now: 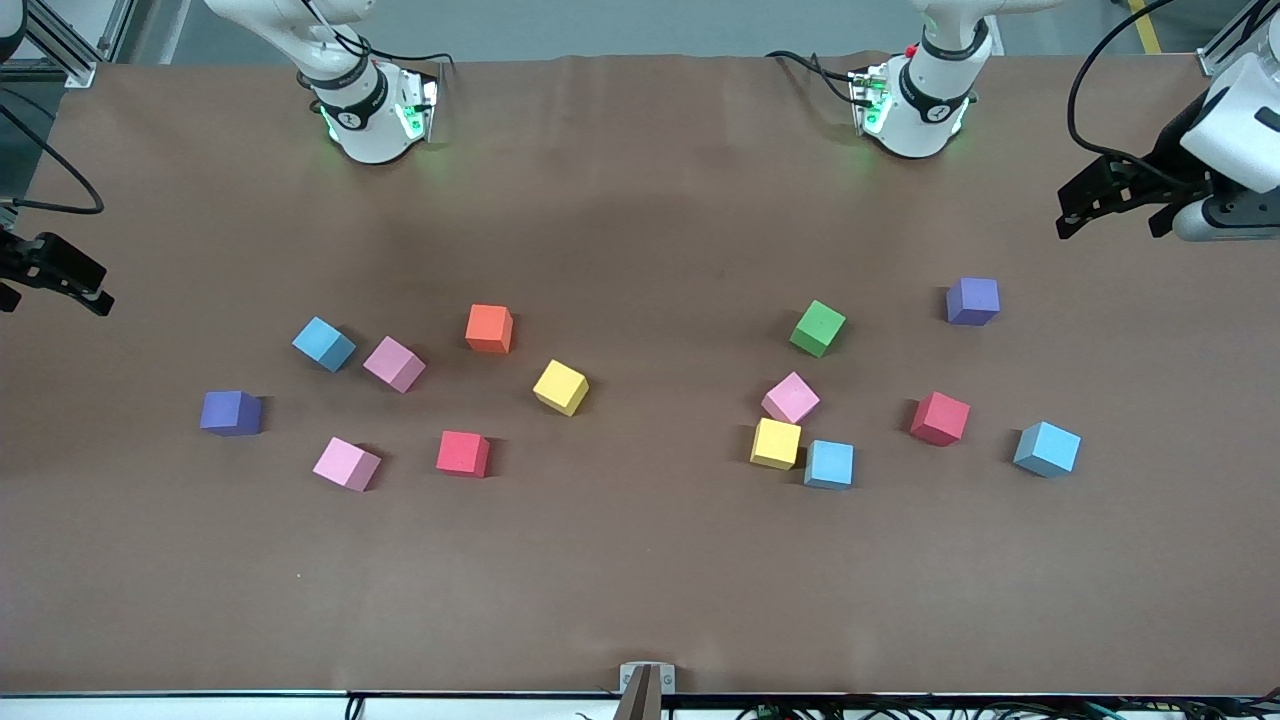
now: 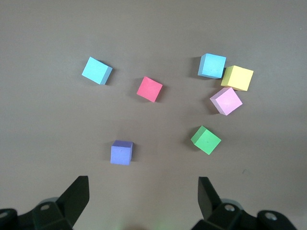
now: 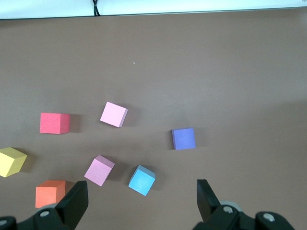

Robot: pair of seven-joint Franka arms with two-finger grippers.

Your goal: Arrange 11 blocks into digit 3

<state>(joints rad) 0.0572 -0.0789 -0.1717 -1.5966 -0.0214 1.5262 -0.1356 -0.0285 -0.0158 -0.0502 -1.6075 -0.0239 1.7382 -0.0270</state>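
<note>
Left arm reaching from its base out to its own end of the table, wrist raised, left gripper [image 1: 1118, 205] hanging in the air, black fingers [image 2: 76, 194] spread wide with nothing between the jaws. Right arm swung out likewise to its own end, mostly cut off at the front view's edge; right gripper [image 1: 55, 278] there only partly seen, seemingly pointing down. In the right wrist view, right gripper [image 3: 141, 201] fingers [image 3: 206, 196] parted as wide, the gap between them empty. Both arms waiting, touching nothing.

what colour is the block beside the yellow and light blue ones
Pink, clearest in the front view.
</note>
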